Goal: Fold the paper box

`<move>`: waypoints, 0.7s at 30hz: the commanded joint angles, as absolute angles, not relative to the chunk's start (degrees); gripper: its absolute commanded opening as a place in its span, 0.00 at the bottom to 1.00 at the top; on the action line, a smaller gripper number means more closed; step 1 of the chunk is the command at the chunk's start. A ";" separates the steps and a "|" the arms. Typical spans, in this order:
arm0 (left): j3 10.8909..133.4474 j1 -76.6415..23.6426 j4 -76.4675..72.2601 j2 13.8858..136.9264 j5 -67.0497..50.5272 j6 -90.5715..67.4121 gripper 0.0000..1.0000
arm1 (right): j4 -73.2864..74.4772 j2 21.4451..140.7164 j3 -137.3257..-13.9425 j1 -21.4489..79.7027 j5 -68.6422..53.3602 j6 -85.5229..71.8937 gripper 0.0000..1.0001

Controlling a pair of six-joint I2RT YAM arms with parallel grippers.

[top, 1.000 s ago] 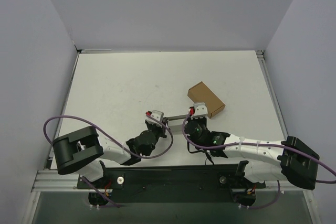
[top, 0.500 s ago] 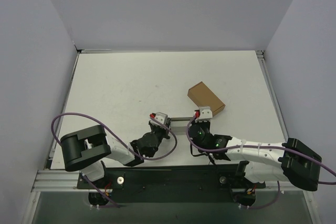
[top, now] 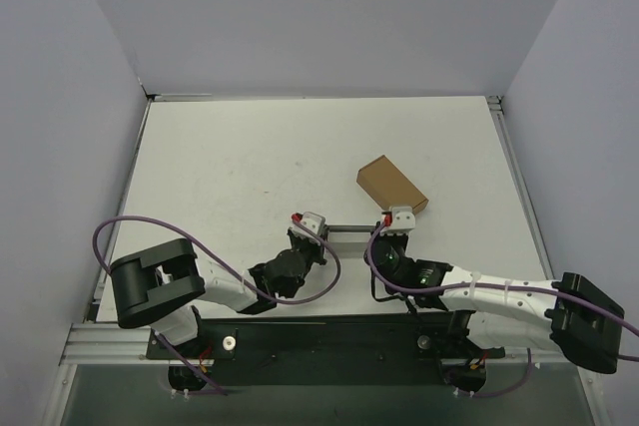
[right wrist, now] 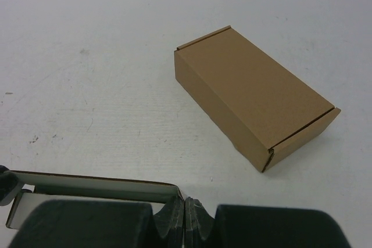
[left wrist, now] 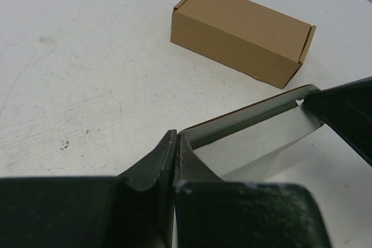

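At the near edge of the desk (top: 220,167) the two arms reach forward and inward, their tips facing each other. The left fingers (left wrist: 174,143) are pressed narrow, pinching one end of the paper box (left wrist: 256,132). The right fingers (right wrist: 185,210) are likewise squeezed together on the opposite end, the card coming out of their seam. From above, the paper box (top: 354,227) shows as a thin grey strip stretched between the left fingers (top: 316,226) and the right fingers (top: 397,218), seen nearly edge-on. The wrist views show it as a partly folded blank with a pale inner face, a raised wall and a brown edge line. Whether its lower edge touches the desk cannot be told. Just beyond the right fingers lies a closed brown box (top: 391,190), flat on the desk and set at an angle, apart from the paper box.
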State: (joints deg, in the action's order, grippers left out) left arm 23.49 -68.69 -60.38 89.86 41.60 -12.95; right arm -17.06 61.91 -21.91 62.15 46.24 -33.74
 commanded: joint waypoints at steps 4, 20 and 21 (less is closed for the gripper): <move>26.72 -70.22 -57.22 88.15 36.12 -14.59 0.00 | -14.77 56.96 -18.46 58.45 37.97 -36.56 0.00; 29.71 -69.52 -50.36 88.51 37.62 -16.70 0.00 | -10.38 53.00 -16.96 54.85 34.19 -34.28 0.00; 29.71 -69.43 -50.19 88.42 37.70 -16.79 0.00 | -10.02 52.74 -17.14 54.67 33.84 -33.93 0.00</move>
State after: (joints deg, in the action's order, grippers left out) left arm 28.14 -69.32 -52.27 89.41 39.88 -14.61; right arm -15.46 53.39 -18.15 55.13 37.76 -34.30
